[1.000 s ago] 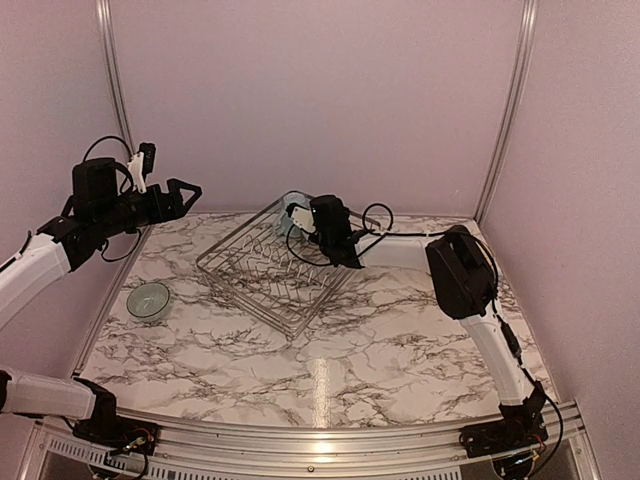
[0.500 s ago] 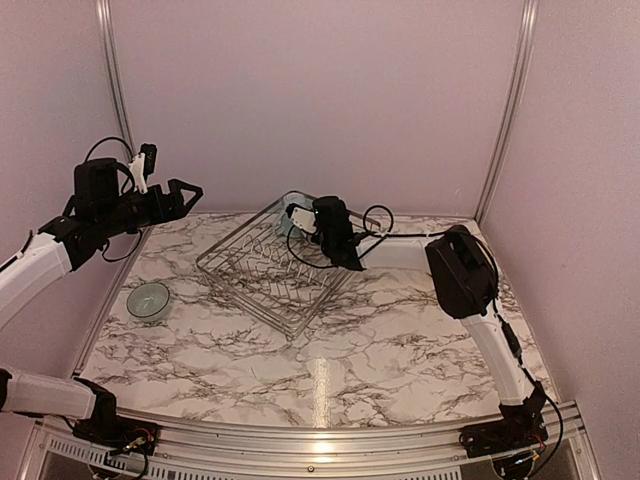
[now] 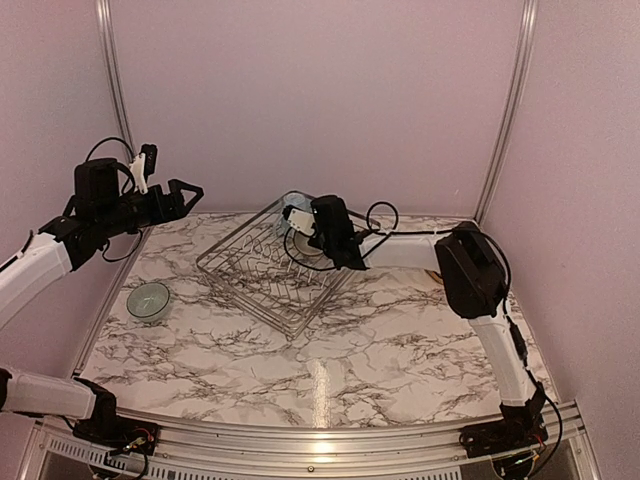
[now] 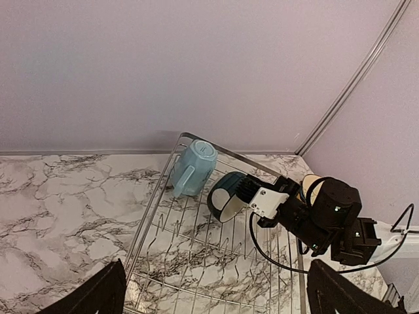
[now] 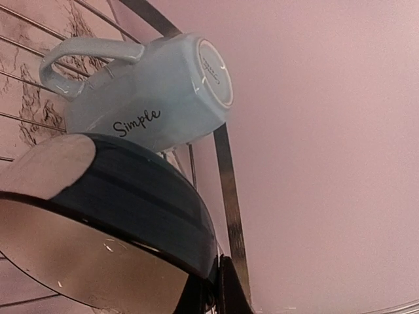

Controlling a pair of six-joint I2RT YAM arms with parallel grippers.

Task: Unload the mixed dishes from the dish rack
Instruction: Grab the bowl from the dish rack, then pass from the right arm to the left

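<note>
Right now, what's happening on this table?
The right gripper is shut on the rim of a dark teal bowl, white inside, at the far corner of the silver wire dish rack, beside a pale blue mug lying there. The left gripper hangs open and empty over the left side of the marble table, where a pale grey-green bowl sits.
</note>
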